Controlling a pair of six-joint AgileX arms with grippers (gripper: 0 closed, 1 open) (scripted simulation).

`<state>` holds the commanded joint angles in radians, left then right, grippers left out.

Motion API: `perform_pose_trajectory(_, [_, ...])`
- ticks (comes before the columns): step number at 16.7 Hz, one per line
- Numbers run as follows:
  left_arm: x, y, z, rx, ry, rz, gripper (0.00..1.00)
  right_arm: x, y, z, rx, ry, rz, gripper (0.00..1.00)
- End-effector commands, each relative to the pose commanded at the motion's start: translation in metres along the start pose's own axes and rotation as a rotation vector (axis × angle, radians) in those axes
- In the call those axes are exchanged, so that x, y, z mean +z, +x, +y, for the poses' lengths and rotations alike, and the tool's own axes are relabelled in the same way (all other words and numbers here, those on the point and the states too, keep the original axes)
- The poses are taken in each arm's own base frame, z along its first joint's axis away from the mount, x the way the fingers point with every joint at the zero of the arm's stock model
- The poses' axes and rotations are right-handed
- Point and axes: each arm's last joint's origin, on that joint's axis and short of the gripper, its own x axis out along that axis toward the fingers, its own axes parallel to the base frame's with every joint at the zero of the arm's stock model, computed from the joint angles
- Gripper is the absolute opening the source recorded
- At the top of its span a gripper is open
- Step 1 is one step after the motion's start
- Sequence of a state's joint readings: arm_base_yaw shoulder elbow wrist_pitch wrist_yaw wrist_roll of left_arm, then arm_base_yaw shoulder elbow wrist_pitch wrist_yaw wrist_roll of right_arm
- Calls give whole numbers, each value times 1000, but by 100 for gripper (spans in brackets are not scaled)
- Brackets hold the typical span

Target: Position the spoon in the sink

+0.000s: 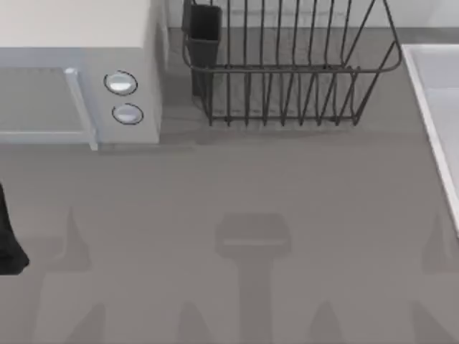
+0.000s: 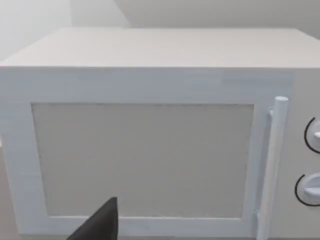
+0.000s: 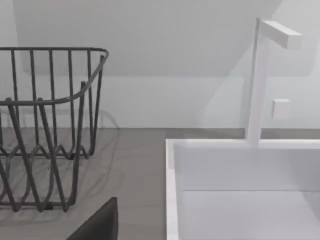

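My wrist cam's staring at the white microwave (image 2: 150,150), door handle (image 2: 272,165) beside two knobs (image 2: 312,187).

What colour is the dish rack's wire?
Dark grey, nearly black; the dish rack shows best in the top view.

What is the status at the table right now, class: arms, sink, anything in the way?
Left arm parked at table's left edge. Sink at right edge, basin bare where seen. Dish rack beside sink, microwave far left; counter between open.
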<state>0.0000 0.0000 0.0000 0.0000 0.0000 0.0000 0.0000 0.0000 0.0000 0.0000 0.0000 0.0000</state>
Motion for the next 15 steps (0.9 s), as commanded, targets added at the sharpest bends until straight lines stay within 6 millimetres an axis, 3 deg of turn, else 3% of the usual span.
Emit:
perform_pose_trajectory(4, [0,0,0,0,0,0,100,3,0,-1,-13,-32,36,100])
perform_pose_trajectory(7, [0,0,0,0,0,0,100,13,4,-5,-37,-153,174,100])
perform_pose_trajectory(11, [0,0,0,0,0,0,100,27,18,-14,0,-434,503,100])
perform_pose_trajectory(15, [0,0,0,0,0,0,100,32,41,-29,214,-733,900,100])
